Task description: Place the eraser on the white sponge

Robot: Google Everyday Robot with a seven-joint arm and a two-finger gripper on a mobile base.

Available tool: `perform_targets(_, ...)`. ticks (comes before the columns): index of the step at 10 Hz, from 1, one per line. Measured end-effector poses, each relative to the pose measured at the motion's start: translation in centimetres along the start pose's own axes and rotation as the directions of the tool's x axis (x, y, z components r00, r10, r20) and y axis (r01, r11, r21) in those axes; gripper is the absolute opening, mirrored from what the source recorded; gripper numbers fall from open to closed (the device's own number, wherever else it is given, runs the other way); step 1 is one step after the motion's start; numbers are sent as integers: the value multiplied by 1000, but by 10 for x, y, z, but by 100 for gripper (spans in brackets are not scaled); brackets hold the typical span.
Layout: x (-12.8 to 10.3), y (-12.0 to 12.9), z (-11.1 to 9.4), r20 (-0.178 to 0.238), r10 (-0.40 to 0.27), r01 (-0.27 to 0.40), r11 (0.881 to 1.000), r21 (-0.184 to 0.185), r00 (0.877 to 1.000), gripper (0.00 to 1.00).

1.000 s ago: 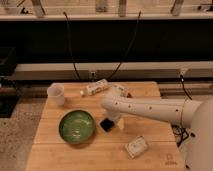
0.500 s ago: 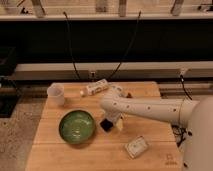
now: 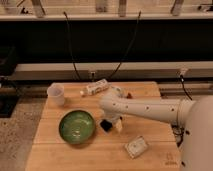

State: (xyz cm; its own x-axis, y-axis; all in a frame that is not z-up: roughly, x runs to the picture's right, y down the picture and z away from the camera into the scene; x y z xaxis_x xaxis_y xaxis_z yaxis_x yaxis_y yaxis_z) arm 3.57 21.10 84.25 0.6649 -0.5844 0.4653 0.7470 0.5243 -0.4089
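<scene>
The eraser [image 3: 105, 125], a small flat black block, lies on the wooden table just right of the green bowl. My gripper [image 3: 112, 123] hangs at the end of the white arm, which reaches in from the right. It is down at the eraser, open, with one pale finger [image 3: 118, 125] on the eraser's right side. The arm hides part of the eraser. The white sponge [image 3: 135, 146], a whitish square pad, lies flat near the table's front edge, to the right of and nearer than the gripper.
A green bowl [image 3: 76, 126] sits left of the eraser. A white cup [image 3: 56, 93] stands at the back left. A white bottle [image 3: 96, 88] lies on its side at the back, with a small reddish object [image 3: 129, 95] beside the arm. The wooden table [image 3: 60, 160] ends at the front.
The arm has barely shifted over the eraser. The eraser, sponge and bowl lie where they were.
</scene>
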Motion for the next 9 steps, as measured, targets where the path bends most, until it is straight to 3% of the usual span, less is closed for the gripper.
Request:
perform_targets(6, -2, 0, 5, 10, -3, 3, 1000, -9, 1000, 77)
perform_targets(9, -3, 1, 7, 15, -5, 5, 1000, -15, 1000, 68)
